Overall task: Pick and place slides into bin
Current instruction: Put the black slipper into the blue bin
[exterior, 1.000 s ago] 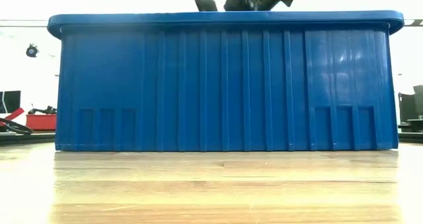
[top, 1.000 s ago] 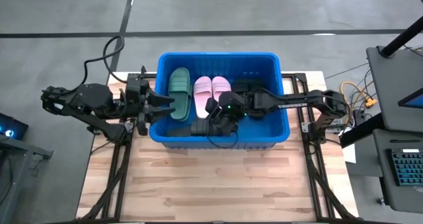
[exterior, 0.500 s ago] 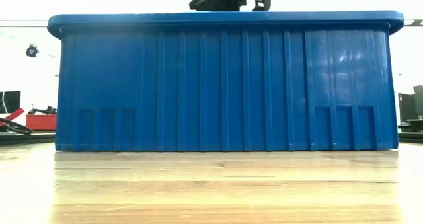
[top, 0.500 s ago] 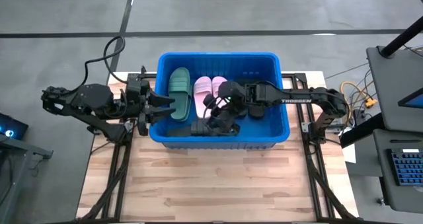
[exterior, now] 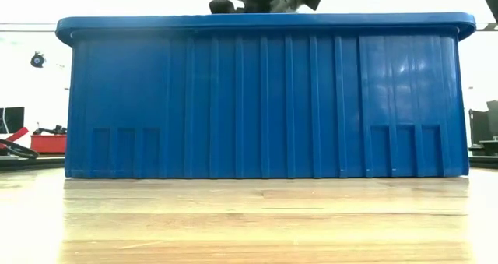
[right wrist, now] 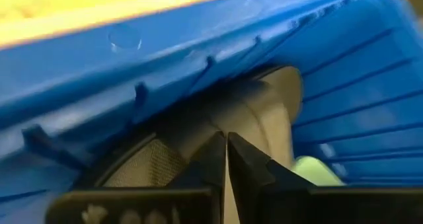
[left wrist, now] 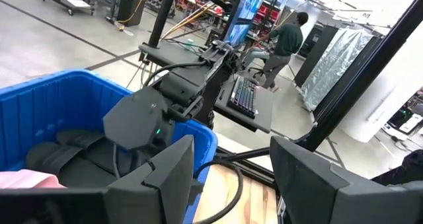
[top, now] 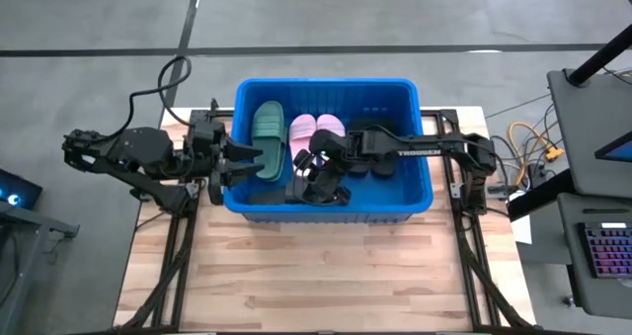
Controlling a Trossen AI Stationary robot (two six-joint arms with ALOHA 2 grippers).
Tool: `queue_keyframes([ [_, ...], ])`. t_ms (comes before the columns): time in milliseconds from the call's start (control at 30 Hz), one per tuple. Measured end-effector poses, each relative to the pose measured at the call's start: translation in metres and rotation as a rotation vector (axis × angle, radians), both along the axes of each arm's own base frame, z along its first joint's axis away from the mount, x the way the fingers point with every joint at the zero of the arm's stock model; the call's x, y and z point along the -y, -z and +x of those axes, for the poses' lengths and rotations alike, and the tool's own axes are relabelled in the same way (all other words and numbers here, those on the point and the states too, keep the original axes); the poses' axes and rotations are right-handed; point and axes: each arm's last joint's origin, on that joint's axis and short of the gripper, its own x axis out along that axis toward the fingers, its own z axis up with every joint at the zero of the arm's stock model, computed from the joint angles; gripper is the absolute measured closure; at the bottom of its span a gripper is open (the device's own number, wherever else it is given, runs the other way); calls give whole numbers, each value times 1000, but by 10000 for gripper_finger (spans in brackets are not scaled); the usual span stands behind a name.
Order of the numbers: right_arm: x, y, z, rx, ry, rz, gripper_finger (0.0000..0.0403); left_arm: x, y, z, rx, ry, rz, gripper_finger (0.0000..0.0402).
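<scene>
inside the large bright blue plastic crate (top: 425, 192) on the pale wooden table (top: 326, 276): a dark green rubber slide sandal (top: 268, 135) lying along the left wall, a pink rubber pair (top: 316, 132) just beside it, and black rubber slides (top: 296, 191) heaped against the near wall. right gripper (top: 318, 182) down among the black slides, fingers (right wrist: 218, 159) pressed together with no gap and nothing visibly pinched between them, tips just short of a black sandal sole wedged against the blue wall. left gripper (top: 249, 161) parked over the crate's left rim, jaws part open and empty, green sandal right at its tips. no slides seen outside the crate from above, so probably near the end of the task. risks from here, judged only from the layout: shut right fingers snagging a black strap on the way up and dragging a sandal over the rim; right arm reaching across the pink pair and scuffing them aside; both grippers sharing one crate and colliding if moved together; left jaws catching the rim or nudging the green sandal.
</scene>
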Motion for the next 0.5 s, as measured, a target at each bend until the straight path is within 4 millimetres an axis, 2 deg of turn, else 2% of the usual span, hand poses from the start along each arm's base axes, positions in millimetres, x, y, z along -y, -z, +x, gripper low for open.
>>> queue_keyframes([
  [267,13,10,13,-82,-34,58,395,0,0,0,-3,-2,1,217],
  [500,22,3,16,-151,-94,39,395,-1,0,-1,-2,-3,0,217],
])
